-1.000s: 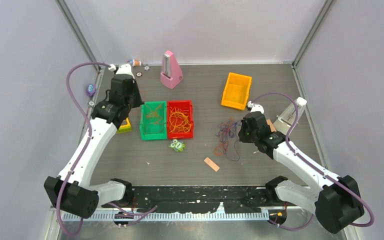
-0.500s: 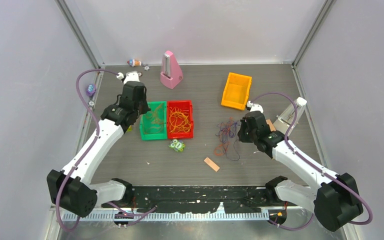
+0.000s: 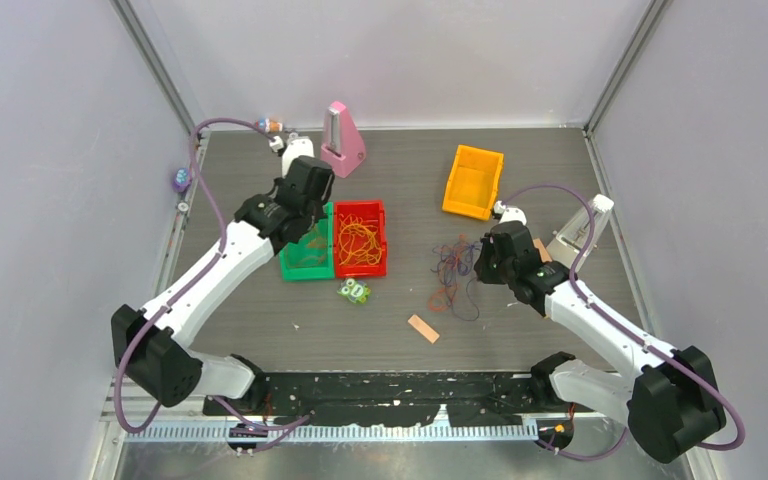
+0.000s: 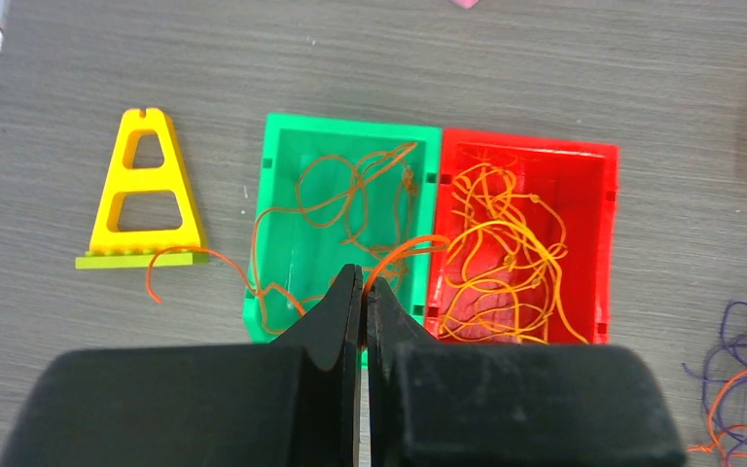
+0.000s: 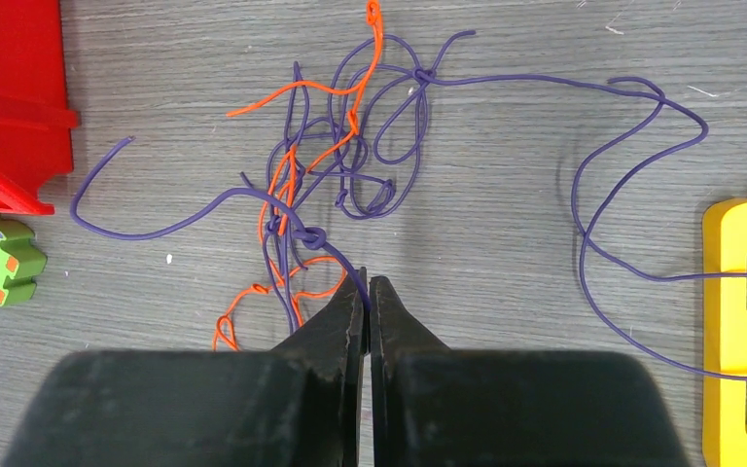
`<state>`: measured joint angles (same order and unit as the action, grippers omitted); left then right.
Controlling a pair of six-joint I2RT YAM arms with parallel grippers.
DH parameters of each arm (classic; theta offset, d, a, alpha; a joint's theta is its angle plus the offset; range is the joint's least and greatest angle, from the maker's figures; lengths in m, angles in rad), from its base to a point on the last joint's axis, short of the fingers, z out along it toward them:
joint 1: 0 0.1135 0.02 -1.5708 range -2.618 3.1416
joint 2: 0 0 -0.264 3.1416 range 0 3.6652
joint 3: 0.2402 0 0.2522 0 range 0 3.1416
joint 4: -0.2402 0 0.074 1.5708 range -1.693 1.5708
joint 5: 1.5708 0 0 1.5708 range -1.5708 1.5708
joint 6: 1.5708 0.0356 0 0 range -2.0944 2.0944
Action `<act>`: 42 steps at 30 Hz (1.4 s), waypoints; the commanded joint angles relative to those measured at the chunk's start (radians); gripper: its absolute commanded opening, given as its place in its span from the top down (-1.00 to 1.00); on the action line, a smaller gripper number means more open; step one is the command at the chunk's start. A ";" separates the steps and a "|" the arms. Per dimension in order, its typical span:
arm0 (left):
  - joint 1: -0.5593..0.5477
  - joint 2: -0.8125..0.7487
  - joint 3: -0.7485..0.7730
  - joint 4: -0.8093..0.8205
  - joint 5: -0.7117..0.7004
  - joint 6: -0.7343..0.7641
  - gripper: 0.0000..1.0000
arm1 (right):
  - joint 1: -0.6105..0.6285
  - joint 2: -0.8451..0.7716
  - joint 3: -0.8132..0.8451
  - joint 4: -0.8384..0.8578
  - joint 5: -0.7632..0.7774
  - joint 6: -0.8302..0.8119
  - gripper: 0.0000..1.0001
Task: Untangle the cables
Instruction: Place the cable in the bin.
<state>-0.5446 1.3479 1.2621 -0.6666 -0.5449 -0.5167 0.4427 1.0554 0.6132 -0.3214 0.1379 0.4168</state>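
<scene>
A tangle of purple and orange cables (image 3: pixel 455 275) lies on the table right of centre and also shows in the right wrist view (image 5: pixel 340 165). My right gripper (image 5: pixel 368 282) is shut on a purple strand at the tangle's near edge; in the top view it (image 3: pixel 482 262) sits at the tangle's right side. My left gripper (image 4: pixel 364 282) is shut on an orange cable (image 4: pixel 350 195) that loops through the green bin (image 4: pixel 350 122). In the top view it (image 3: pixel 307 208) hovers over that bin's back edge. The red bin (image 4: pixel 525 148) holds several yellow-orange cables (image 4: pixel 506 243).
A pink metronome (image 3: pixel 341 140) stands at the back. An orange bin (image 3: pixel 473 181) is at the back right. A yellow trapezoid piece (image 4: pixel 146 190) lies left of the green bin. A green token (image 3: pixel 354 291) and a tan strip (image 3: pixel 423 328) lie in front. A yellow frame (image 5: pixel 744 321) lies right of the tangle.
My left arm has swung right, from beside the green bin's left side to over the bin. The right arm and the tangle have hardly moved.
</scene>
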 commanded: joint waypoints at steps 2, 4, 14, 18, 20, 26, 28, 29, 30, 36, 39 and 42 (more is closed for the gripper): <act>-0.081 0.028 0.145 -0.057 -0.198 0.023 1.00 | -0.009 -0.026 0.025 0.033 -0.007 -0.013 0.89; -0.099 0.045 0.172 -0.069 -0.238 0.042 1.00 | -0.009 -0.025 0.025 0.033 -0.009 -0.014 0.89; -0.138 0.107 0.249 -0.065 -0.164 0.107 1.00 | -0.015 -0.022 0.024 0.033 -0.016 -0.014 0.89; -0.135 0.109 0.257 -0.063 -0.084 0.092 1.00 | -0.016 -0.023 0.022 0.034 -0.019 -0.012 0.89; -0.109 0.116 0.254 -0.067 -0.028 0.063 1.00 | -0.018 -0.025 0.022 0.033 -0.022 -0.010 0.89; 0.017 0.092 0.095 0.026 0.147 0.002 1.00 | -0.019 -0.049 0.016 0.028 -0.025 -0.007 0.88; 0.062 0.079 0.043 0.062 0.170 -0.004 1.00 | -0.019 -0.055 0.016 0.021 -0.024 -0.008 0.89; 0.092 0.079 0.018 0.079 0.199 -0.011 1.00 | -0.019 -0.056 0.015 0.019 -0.024 -0.009 0.89; 0.121 0.079 -0.003 0.094 0.233 -0.021 1.00 | -0.020 -0.060 0.016 0.016 -0.024 -0.011 0.89; 0.206 0.136 -0.070 0.142 0.274 -0.042 1.00 | -0.021 -0.065 0.016 0.014 -0.029 -0.005 0.89; 0.219 0.185 -0.077 0.157 0.260 -0.043 1.00 | -0.022 -0.069 0.013 0.013 -0.033 -0.003 0.89; 0.238 0.273 -0.067 0.164 0.262 -0.045 1.00 | -0.021 -0.076 0.009 0.014 -0.034 -0.002 0.89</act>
<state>-0.3286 1.5314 1.1900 -0.5629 -0.2989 -0.5465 0.4278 1.0077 0.6132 -0.3229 0.1097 0.4171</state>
